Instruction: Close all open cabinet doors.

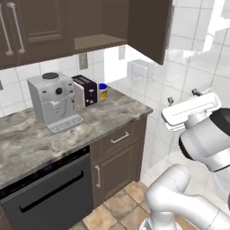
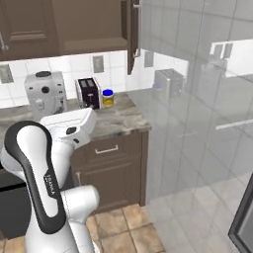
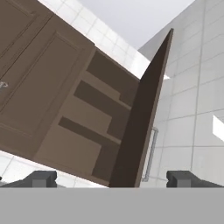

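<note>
Closing the open cabinet door (image 3: 142, 118) calls for the spread, empty gripper (image 3: 112, 178) pushing its handle (image 3: 150, 154) side toward the shelves.

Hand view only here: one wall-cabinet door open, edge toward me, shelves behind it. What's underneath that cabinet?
Observer: A stone counter, with a black toaster and a blue-lidded yellow jar below the open compartment.
Operator: Anything else on it?
Observer: A grey coffee machine, just left of the toaster.
Operator: Where are the jaws relative to the door?
Observer: In the left base view they sit lower than the open door, out past the counter's right end, and are not touching the door.
</note>
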Controlling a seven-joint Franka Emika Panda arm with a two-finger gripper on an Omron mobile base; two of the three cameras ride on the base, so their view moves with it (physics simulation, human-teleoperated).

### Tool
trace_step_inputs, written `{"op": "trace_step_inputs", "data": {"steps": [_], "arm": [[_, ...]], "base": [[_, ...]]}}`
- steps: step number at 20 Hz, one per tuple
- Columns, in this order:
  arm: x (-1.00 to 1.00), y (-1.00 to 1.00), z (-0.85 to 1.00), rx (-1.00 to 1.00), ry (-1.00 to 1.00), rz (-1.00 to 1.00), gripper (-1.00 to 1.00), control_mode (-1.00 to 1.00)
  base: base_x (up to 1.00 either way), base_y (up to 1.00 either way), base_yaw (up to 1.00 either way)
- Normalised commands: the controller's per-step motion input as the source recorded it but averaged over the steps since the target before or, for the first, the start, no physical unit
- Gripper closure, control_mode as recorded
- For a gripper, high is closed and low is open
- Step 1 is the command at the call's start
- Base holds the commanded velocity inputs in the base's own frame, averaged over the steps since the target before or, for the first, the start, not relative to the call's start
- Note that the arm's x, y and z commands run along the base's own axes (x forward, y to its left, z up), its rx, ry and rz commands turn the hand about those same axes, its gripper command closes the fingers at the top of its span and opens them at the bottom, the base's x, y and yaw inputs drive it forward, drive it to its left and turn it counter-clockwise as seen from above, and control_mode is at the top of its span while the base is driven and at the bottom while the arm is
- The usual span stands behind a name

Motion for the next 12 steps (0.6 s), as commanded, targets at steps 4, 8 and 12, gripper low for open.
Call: {"op": "trace_step_inputs", "data": {"steps": [4,8,12], "arm": [[0.0,0.0,0.0,0.0,0.0,0.0,-1.0,1.0],[0.0,0.0,0.0,0.0,0.0,0.0,-1.0,1.0],[0.0,0.0,0.0,0.0,0.0,0.0,-1.0,1.0]], "base": [[0.69,-0.08,-0.05],[0.65,-0.11,-0.04],[0.71,-0.1,-0.05]]}}
